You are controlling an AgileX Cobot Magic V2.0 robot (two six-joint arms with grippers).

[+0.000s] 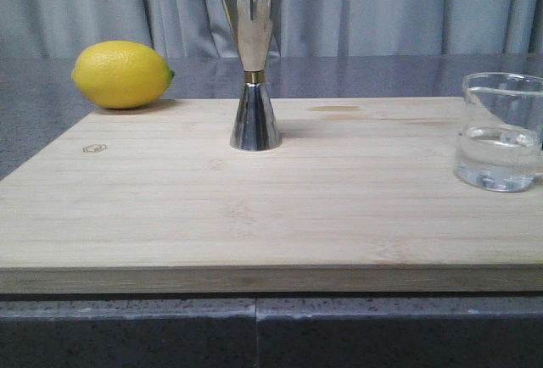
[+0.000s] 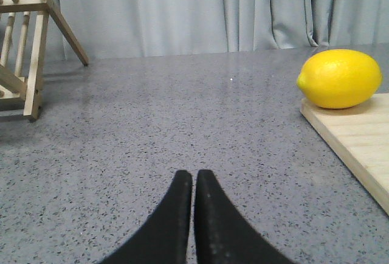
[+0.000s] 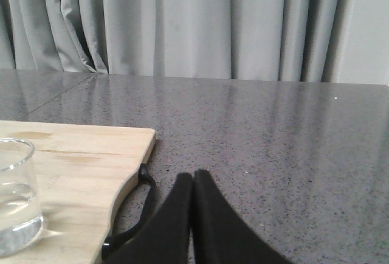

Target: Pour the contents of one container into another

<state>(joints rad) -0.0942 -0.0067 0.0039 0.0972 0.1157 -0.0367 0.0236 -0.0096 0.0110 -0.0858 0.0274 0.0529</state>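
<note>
The glass beaker, part-filled with clear liquid, stands at the right edge of the wooden board; the steel jigger stands mid-board. Both the left gripper and right gripper are clenched on nothing. Spillage is likely if the jigger's narrow mouth is missed; the tall jigger may be toppled by contact.

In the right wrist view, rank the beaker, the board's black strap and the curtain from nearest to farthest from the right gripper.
1. Black strap, beside the right gripper, at the board's edge.
2. Glass beaker, on the board.
3. Curtain, behind the counter.
</note>
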